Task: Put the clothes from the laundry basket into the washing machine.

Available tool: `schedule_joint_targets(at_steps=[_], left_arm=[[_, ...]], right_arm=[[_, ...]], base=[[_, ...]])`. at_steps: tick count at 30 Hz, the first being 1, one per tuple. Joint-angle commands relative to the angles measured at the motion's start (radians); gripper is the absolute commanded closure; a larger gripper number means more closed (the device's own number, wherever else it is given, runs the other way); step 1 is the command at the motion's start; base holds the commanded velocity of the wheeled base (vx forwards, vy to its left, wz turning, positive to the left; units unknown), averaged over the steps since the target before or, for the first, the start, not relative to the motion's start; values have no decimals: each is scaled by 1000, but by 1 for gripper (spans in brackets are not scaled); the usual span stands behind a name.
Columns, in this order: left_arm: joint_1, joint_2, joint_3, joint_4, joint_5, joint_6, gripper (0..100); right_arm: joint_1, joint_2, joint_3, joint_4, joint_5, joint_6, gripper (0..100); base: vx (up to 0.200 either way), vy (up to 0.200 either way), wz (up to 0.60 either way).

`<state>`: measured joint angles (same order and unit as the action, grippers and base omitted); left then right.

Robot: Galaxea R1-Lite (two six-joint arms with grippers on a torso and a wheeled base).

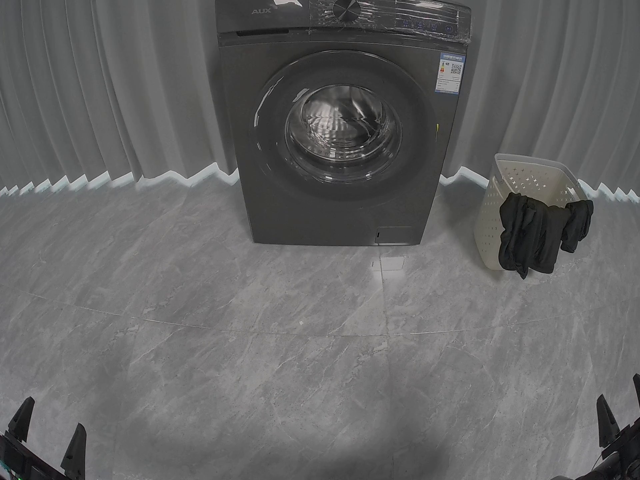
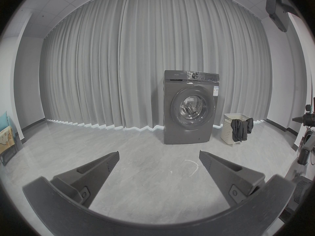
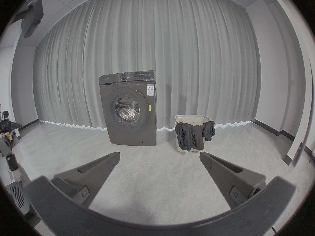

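Observation:
A dark grey washing machine [image 1: 343,115] stands against the curtain with its round door shut; it also appears as the washing machine [image 2: 191,107] and the washing machine [image 3: 128,108]. To its right sits a white laundry basket [image 1: 533,178] with dark clothes [image 1: 540,231] draped over its front rim, seen too as the clothes [image 2: 241,129] and the clothes [image 3: 193,135]. My left gripper [image 2: 157,167] is open and holds nothing, low at the near left [image 1: 48,431]. My right gripper [image 3: 159,169] is open and holds nothing, low at the near right [image 1: 620,411]. Both are far from the basket.
A wide stretch of grey tiled floor [image 1: 300,341] lies between me and the machine. Pleated curtains [image 1: 107,75] cover the back wall. A small white mark [image 1: 392,263] lies on the floor before the machine.

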<state>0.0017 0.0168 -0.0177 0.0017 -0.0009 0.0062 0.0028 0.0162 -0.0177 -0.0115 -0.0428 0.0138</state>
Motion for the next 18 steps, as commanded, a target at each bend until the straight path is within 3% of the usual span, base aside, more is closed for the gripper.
schedule_joint_targets(at_steps=[1,18], left_arm=[[1,-17,16,0,2,1,0],[0,-17,16,0,-1,-3,0]], right_arm=[[0,-16,18,-1,0,0,0],[0,-16,18,-1,0,0,0]], base=[[0,0,0],[0,0,0]])
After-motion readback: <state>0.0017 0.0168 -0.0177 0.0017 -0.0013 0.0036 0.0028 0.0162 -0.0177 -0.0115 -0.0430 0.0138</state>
